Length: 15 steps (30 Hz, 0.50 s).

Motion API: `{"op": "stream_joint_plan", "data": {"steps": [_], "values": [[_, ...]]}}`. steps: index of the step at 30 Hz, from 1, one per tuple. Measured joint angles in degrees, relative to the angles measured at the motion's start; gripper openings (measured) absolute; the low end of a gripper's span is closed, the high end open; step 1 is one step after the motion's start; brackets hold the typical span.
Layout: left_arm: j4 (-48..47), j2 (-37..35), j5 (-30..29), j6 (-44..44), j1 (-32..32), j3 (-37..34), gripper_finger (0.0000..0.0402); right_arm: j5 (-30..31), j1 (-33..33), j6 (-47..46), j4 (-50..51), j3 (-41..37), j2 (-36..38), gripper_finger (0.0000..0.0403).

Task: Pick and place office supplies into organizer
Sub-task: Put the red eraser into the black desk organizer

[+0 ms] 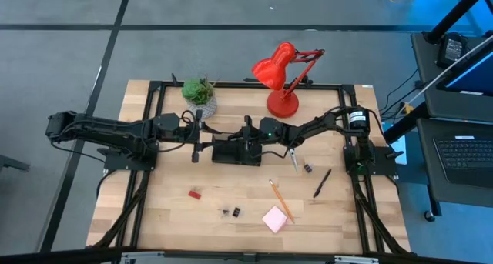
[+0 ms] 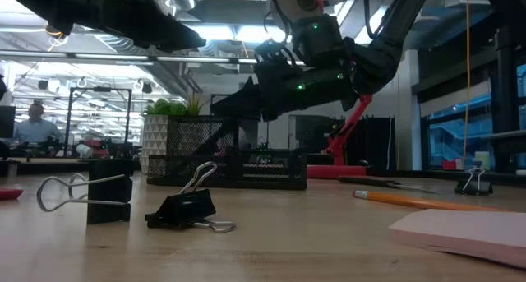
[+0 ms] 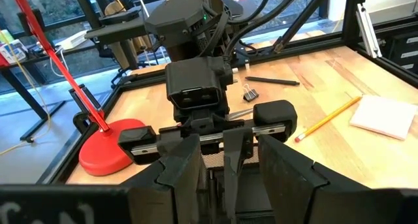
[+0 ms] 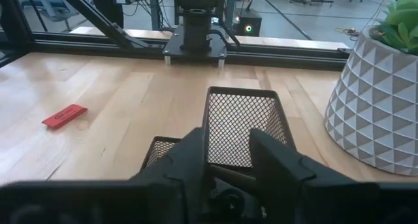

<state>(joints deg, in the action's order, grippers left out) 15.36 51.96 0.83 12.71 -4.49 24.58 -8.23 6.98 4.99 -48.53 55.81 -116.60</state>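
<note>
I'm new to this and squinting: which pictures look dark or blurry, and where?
Low view: arms overhead are backlit silhouettes against bright ceiling lights, and the near pink pad is soft. Right wrist view: the close dark fingers blur, while the red eraser stays clear.

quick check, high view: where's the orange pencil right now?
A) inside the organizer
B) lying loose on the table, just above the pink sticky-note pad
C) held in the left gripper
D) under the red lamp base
B: the orange pencil lies bare on the wood, its lower end next to the pink sticky-note pad, well clear of the organizer, where both grippers are.
</note>
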Motion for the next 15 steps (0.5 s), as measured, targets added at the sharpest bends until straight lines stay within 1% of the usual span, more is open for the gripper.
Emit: {"op": "stream_joint_plan", "data": {"steps": [3, 6, 10, 15], "values": [[0.02, 0.00, -0.01, 0.00, 0.00, 0.00, 0.0150, 0.04, 0.00, 0.00, 0.00, 0.00, 0.00, 0.0163], [-0.02, 0.00, -0.01, -0.07, -0.01, 0.00, 0.0150, 0.09, 0.03, -0.03, 0.33, -0.01, 0.24, 0.0179], [-0.23, 0.00, -0.01, -0.11, 0.00, 0.00, 0.0150, 0.38, 0.20, -0.14, 3.15, -0.14, 2.39, 0.0187], [-0.44, 0.00, -0.01, -0.10, -0.02, 0.00, 0.0150, 0.44, 0.26, 0.05, 10.17, -0.15, 7.34, 0.0188]]}}
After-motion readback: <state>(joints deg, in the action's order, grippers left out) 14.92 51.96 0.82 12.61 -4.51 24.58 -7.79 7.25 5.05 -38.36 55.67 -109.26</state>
